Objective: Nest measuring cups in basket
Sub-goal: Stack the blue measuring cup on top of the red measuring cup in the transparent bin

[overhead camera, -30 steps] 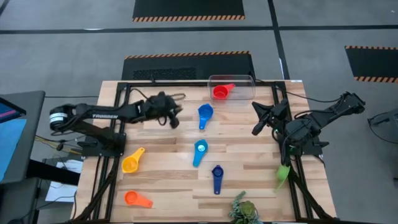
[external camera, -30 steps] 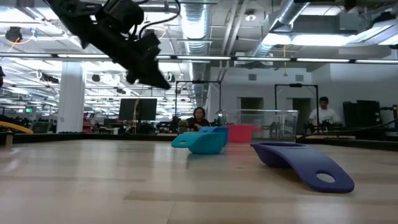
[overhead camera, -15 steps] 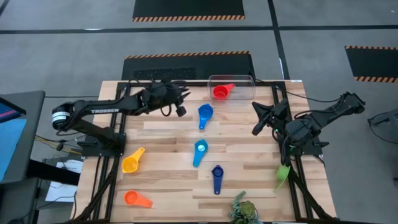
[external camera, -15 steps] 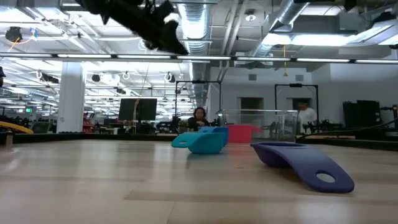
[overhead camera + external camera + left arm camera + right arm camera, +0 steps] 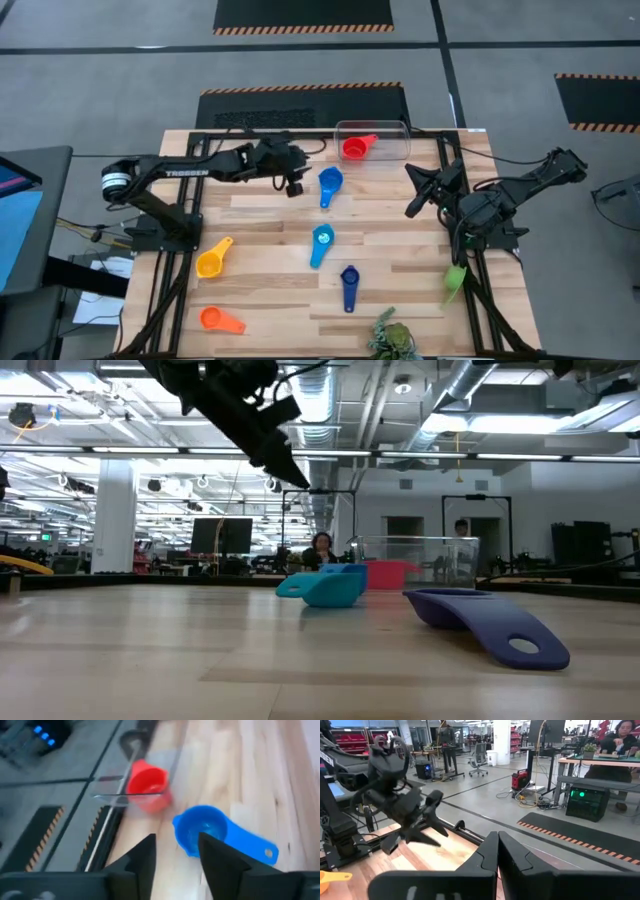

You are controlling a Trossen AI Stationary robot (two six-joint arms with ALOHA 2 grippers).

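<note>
**Left arm reaches closer to the basket**

Seen from above, a wooden table (image 5: 270,255) holds a clear plastic basket (image 5: 400,131) at its far edge. Inside the basket lies a red measuring cup (image 5: 356,147).

The left gripper (image 5: 292,180) hangs above the table just beside the basket, and it has travelled toward the basket over the last second, from a spot farther off along the table's far side. Its fingers are parted, with nothing between them. In the left wrist view, the gripper (image 5: 176,854) looks past its fingers at the red cup (image 5: 146,784) behind the basket's clear wall and at a blue measuring cup (image 5: 202,827) lying near it.

That blue cup (image 5: 329,183) sits on the table just in front of the basket. Farther from the basket, in a rough line, come a light blue cup (image 5: 321,241) and a dark blue cup (image 5: 349,283). A yellow cup (image 5: 211,260) and an orange cup (image 5: 218,319) lie well away from the basket on the left arm's side, and a green cup (image 5: 455,279) lies at the table's edge on the right arm's side. None of the cups has shifted.

The right gripper (image 5: 412,190) waits beside the basket on the other side, unmoved, its fingers closed together and empty.
</note>
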